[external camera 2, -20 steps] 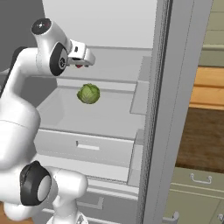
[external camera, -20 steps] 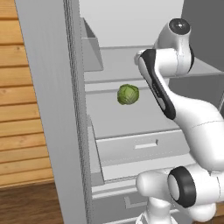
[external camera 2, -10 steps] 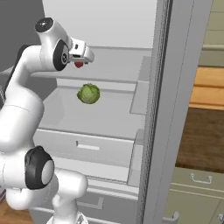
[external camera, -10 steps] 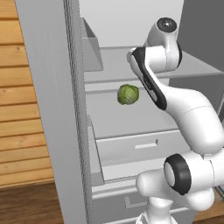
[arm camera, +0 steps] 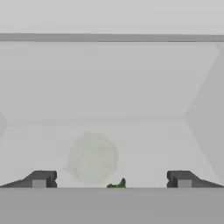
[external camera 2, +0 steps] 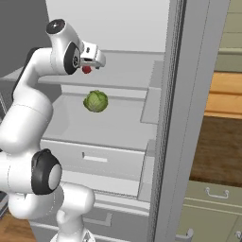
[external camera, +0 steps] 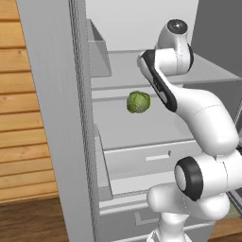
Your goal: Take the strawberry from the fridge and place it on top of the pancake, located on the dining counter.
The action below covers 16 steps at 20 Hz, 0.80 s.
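Since a second ago the arm has reached deeper into the fridge, carrying the gripper up to the upper shelf. Its fingers stand spread wide with nothing between them (seen from the hand camera). A strawberry sits on that shelf just below and behind the gripper, partly hidden by it. Lower down, on the next shelf, a cabbage rests well beneath the hand, its pale round shape showing through the upper shelf.
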{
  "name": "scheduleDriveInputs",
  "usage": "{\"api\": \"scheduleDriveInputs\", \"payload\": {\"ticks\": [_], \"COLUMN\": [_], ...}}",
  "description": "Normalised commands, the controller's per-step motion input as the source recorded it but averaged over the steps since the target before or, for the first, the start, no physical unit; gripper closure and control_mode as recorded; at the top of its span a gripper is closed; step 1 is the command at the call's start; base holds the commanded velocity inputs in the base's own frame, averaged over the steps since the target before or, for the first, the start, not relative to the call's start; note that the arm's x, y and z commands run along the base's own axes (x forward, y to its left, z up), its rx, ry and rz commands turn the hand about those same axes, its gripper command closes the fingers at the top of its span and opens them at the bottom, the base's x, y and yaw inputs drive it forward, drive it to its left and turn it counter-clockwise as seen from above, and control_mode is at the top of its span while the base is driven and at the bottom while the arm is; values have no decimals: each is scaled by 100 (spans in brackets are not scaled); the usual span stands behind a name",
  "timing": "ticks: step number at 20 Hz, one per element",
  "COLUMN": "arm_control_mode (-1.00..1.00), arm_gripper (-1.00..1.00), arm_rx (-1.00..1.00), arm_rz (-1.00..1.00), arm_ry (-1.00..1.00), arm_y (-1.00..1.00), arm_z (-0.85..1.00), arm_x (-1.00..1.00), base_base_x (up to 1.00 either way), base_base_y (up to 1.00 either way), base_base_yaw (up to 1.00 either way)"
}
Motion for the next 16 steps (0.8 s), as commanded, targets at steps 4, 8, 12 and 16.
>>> {"api": "scheduleDriveInputs", "payload": {"ticks": [4,8,12,16], "arm_control_mode": [-100,-100,-100,-100], "arm_gripper": [-100,-100,-100,-100], "arm_rx": [0,0,0,-1], "arm_rz": [0,0,0,0], "arm_ry": [5,0,0,0], "arm_y": [0,1,2,0], "arm_z": [-39,-37,-19,-34], "arm_x": [0,0,27,37], "base_base_x": [0,0,0,0], "base_base_y": [0,0,0,0], "base_base_yaw": [0,0,0,0]}}
